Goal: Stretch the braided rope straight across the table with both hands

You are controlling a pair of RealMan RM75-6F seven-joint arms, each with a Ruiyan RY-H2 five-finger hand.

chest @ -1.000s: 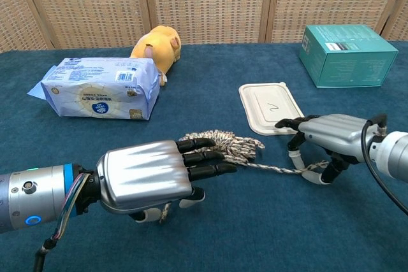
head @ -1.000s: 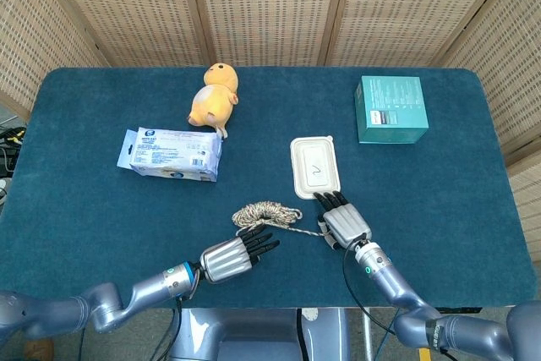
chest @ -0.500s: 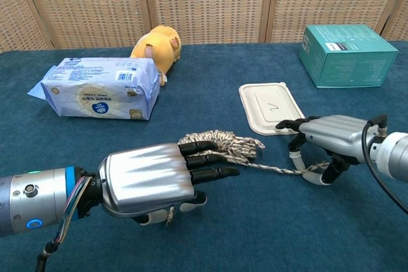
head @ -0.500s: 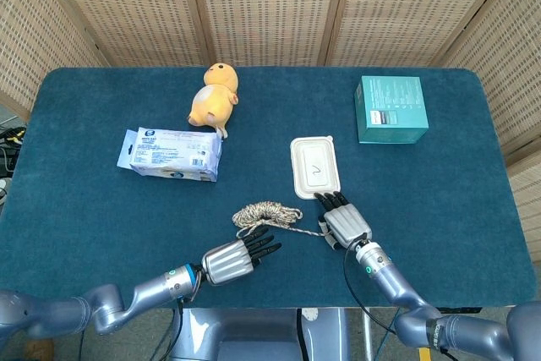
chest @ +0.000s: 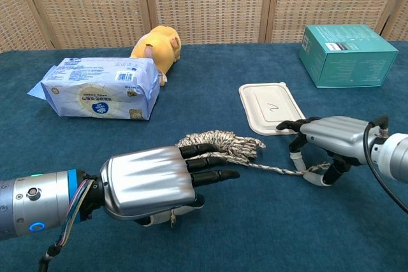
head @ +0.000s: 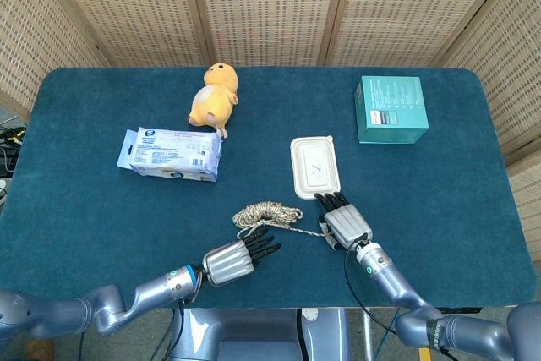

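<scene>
The left robot hand (chest: 150,183) lies flat, pinching a rope (chest: 220,144) end underneath. The right robot hand (chest: 328,138) grips the other end, beside a lid (chest: 271,107).

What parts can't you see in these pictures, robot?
- Left hand, chest view: its own metal back hides the palm, so its grip on the rope stays unsure.
- Rope's left end: hidden under that hand in the head view.
- Right hand, head view: covers the rope's right end.
- Wipes pack print: too small to read.
</scene>
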